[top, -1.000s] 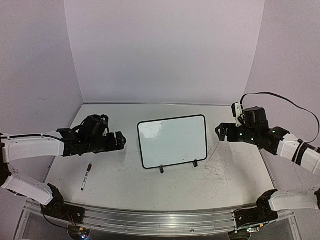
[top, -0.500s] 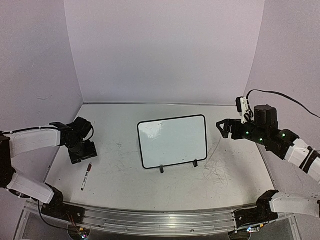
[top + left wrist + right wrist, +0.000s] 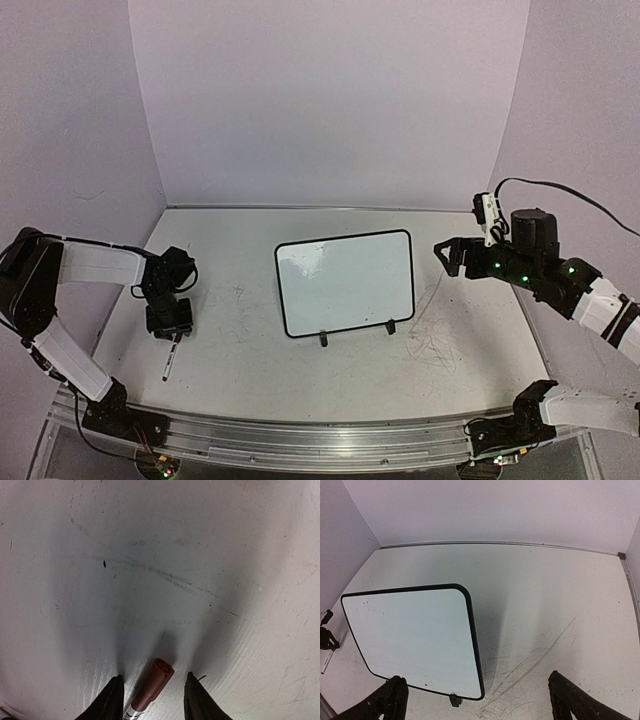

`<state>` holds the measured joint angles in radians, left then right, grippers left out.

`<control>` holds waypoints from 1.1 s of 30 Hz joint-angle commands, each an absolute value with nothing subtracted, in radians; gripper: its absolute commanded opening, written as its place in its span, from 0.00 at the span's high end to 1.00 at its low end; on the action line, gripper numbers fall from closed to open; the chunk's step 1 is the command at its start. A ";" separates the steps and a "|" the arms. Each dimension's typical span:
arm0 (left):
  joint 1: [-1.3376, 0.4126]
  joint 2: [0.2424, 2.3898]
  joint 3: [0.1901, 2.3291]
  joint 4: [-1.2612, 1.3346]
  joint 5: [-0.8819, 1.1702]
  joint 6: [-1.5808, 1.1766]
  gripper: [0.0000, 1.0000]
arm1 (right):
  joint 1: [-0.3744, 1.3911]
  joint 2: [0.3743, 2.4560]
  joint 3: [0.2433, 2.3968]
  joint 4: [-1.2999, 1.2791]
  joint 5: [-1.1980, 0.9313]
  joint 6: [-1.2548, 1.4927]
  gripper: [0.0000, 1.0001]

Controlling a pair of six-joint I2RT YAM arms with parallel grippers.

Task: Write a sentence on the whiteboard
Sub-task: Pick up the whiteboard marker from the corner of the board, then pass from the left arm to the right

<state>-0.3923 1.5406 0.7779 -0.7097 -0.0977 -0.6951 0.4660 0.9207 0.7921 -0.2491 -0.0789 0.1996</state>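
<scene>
At centre, whiteboard point(image 3: 345, 283) landscape, seemingly back-tilted.

A: What moves on the left?
B: The left gripper point(image 3: 169, 322) swings off its 3 o'clock heading and pulls back toward 8 o'clock. Its jaws now straddle the marker point(image 3: 170, 357) at the cap.
A: The right?
B: The right gripper point(image 3: 447, 255) edges toward 1 o'clock.

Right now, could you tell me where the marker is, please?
In the top view the marker lies on the left side of the table, left of the whiteboard, its capped end between the open fingers of the left gripper.
</scene>
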 commanded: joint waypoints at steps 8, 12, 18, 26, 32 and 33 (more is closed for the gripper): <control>-0.390 1.559 0.828 -0.743 -0.069 -0.668 0.83 | 0.467 0.913 0.814 -0.242 -0.089 0.222 0.02; -0.390 1.550 0.848 -0.765 -0.093 -0.678 0.93 | 0.468 0.890 0.805 -0.242 0.062 0.253 0.02; -0.390 1.529 0.959 -0.824 -0.127 -0.722 1.00 | 0.467 0.943 0.872 -0.213 0.020 0.222 0.02; -0.392 1.443 1.137 -0.827 -0.118 -0.755 1.00 | 0.467 0.999 0.957 -0.204 -0.056 0.195 0.02; -0.395 1.284 1.173 -0.781 -0.078 -0.765 1.00 | 0.467 1.057 0.988 -0.179 -0.170 0.176 0.02; -0.395 1.255 1.179 -0.766 -0.056 -0.761 1.00 | 0.469 1.087 1.002 -0.182 -0.184 0.174 0.02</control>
<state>-0.3935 1.3819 1.1174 -0.8021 -0.0964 -0.7476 0.4656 1.0150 0.9368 -0.2279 -0.0888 0.2017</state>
